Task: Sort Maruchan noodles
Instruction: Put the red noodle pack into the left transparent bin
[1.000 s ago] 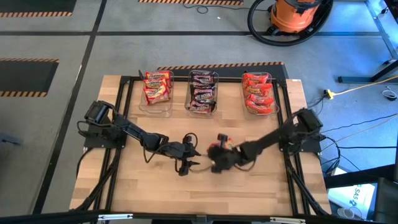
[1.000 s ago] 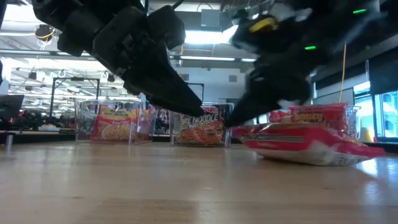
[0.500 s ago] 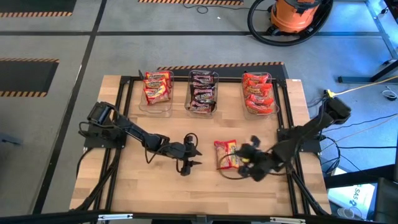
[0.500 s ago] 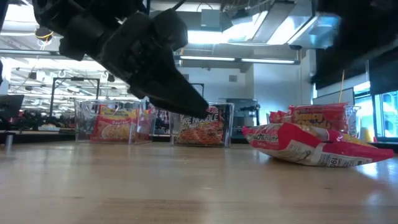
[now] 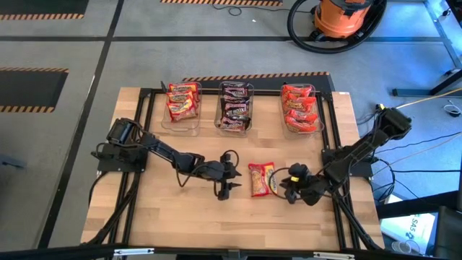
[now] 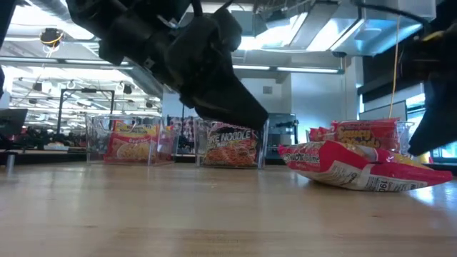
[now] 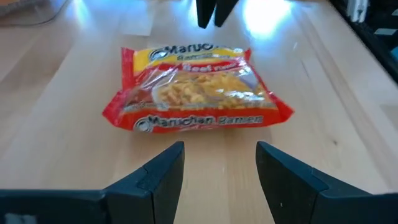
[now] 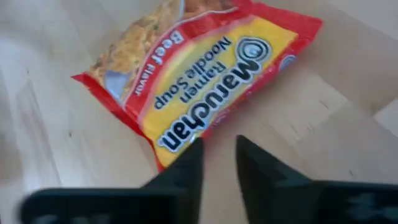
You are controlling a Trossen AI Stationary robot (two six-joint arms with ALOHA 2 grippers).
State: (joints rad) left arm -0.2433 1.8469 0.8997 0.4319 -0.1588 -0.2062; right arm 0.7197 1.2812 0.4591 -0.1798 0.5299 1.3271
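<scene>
High view: beef Maruchan packet (image 5: 262,179) now released onto tabletop (image 5: 144,217); right end effector (image 5: 288,188) withdrawn, narrowly apart; left end effector (image 5: 225,189) approaching, apart, empty.

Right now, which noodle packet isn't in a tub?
The red-and-yellow beef packet lying flat on the bare table, between the two grippers. Every other packet sits in the three clear tubs along the far edge.
</scene>
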